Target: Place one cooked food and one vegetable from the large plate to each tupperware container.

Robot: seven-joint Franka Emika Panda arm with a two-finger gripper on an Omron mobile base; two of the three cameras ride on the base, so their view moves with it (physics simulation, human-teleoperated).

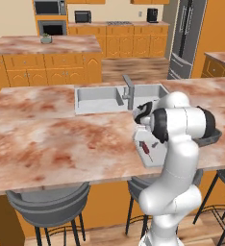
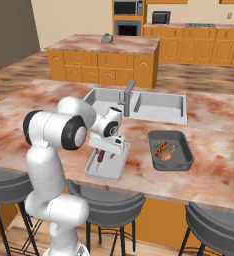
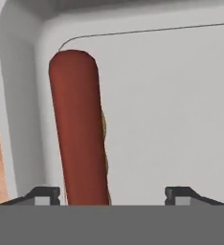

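Note:
My gripper (image 3: 114, 194) is open, hanging just above the shallow light-grey tray (image 2: 115, 169) at the counter's front edge. A red-brown sausage (image 3: 80, 129) with a bit of yellow under it lies on the tray floor, close to the left fingertip (image 3: 47, 194) and free of both. The same sausage (image 2: 100, 156) shows under the hand (image 2: 108, 150), and from the other side as the sausage (image 1: 144, 148) on the tray (image 1: 155, 157). To the right the deep dark-grey tub (image 2: 181, 150) holds a hot dog (image 2: 161, 147) and an orange-brown piece (image 2: 166, 155). The large plate is out of view.
A steel double sink (image 2: 154, 105) with a grey faucet (image 2: 127, 95) sits behind the tray. My arm hides much of the tub (image 1: 213, 137) in the left base view. Grey stools (image 1: 47, 204) stand under the counter's front edge.

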